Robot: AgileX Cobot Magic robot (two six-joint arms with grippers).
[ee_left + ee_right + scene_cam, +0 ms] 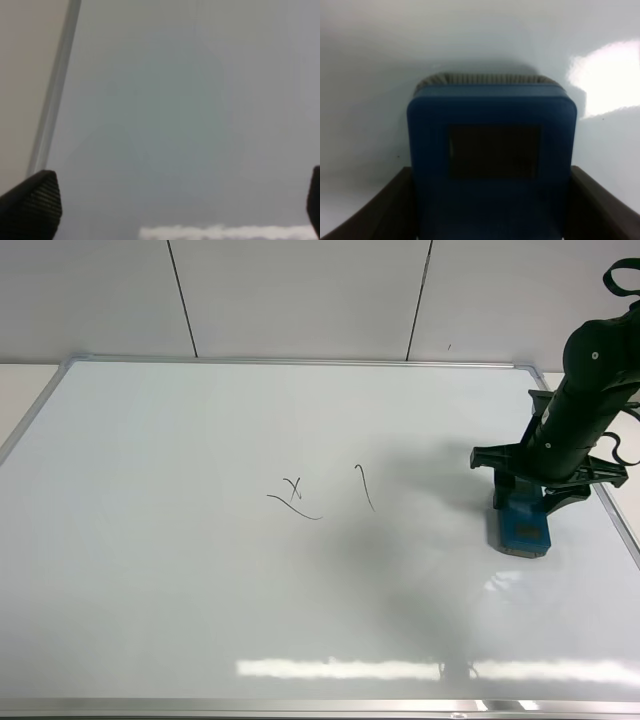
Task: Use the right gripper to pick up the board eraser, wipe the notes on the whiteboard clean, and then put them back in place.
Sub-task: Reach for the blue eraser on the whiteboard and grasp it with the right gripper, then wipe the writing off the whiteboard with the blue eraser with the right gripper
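The whiteboard (200, 590) lies flat on the bench (12, 390), edged by a thin silver frame (300, 360). Its surface is glossy white.

The board eraser (520, 526) rests on the whiteboard near the right-hand frame edge, well apart from the notes (292, 486). It is a teal-blue rectangular block with rounded corners. The right wrist view shows a dark rectangular patch (494, 152) on its top face and a grey ribbed felt layer (485, 79) at its far edge.

The right end effector (522, 508) is clamped on the board eraser, one finger (385, 210) against each long side.

The left end effector (172, 210) has its fingertips (30, 205) wide apart above bare board.

The notes are thin black strokes: a small x, a curved underline (300, 511) and a short hooked line (365, 488).
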